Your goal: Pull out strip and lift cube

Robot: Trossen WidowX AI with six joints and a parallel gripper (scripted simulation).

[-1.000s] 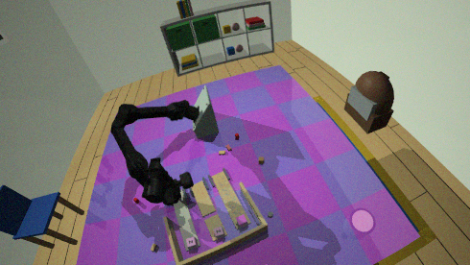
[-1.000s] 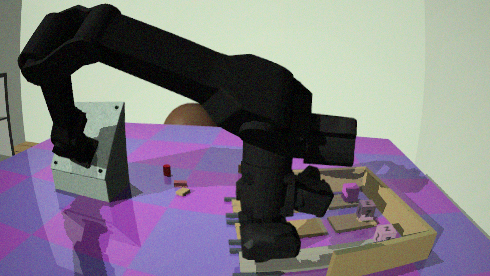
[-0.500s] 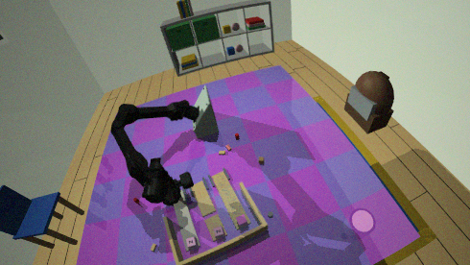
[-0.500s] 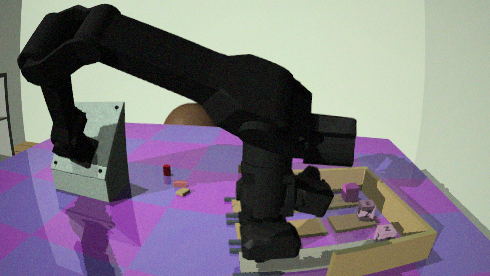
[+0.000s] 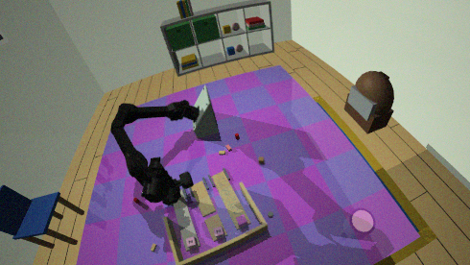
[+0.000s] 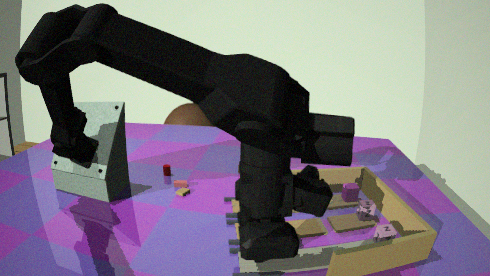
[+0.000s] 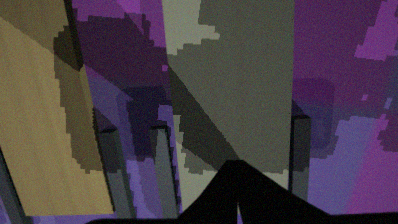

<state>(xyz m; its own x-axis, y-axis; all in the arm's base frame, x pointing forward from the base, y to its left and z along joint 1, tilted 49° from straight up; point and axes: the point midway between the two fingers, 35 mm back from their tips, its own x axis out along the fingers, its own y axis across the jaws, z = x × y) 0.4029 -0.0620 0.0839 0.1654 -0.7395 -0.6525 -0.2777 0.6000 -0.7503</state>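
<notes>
Fingers pressed together, holding nothing, on the grey strip (image 7: 235,85); tan strip (image 7: 37,115) at nine o'clock.

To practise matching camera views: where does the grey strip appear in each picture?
Top: grey strip at lower centre, leftmost in the wooden tray.
Exterior: bottom edge, partly hidden under the arm.
Wrist: fills the centre, running up the picture.
Shared landmark: the shut gripper at the strip's near end.
</notes>
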